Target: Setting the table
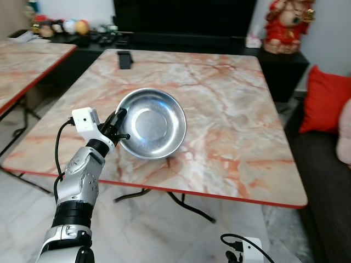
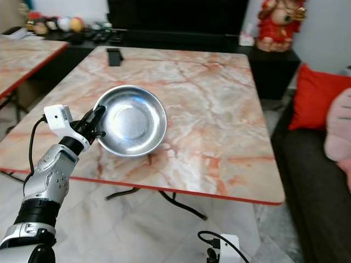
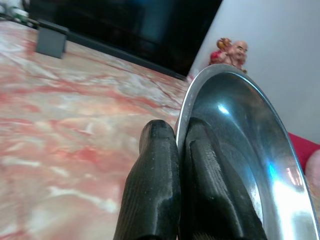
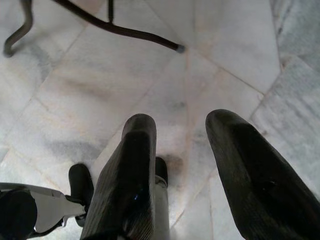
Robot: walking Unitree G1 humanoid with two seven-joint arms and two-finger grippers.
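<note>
A shiny steel bowl is held tilted above the near left part of the marble table, its far edge raised. My left gripper is shut on the bowl's near left rim. In the left wrist view the two black fingers pinch the bowl rim, one inside and one outside. My right gripper hangs low over the floor, its fingers apart and empty.
A small dark phone-like object lies at the table's far left. A second marble table stands to the left. A red figurine sits on a dark cabinet behind; a sofa with a red cushion is on the right.
</note>
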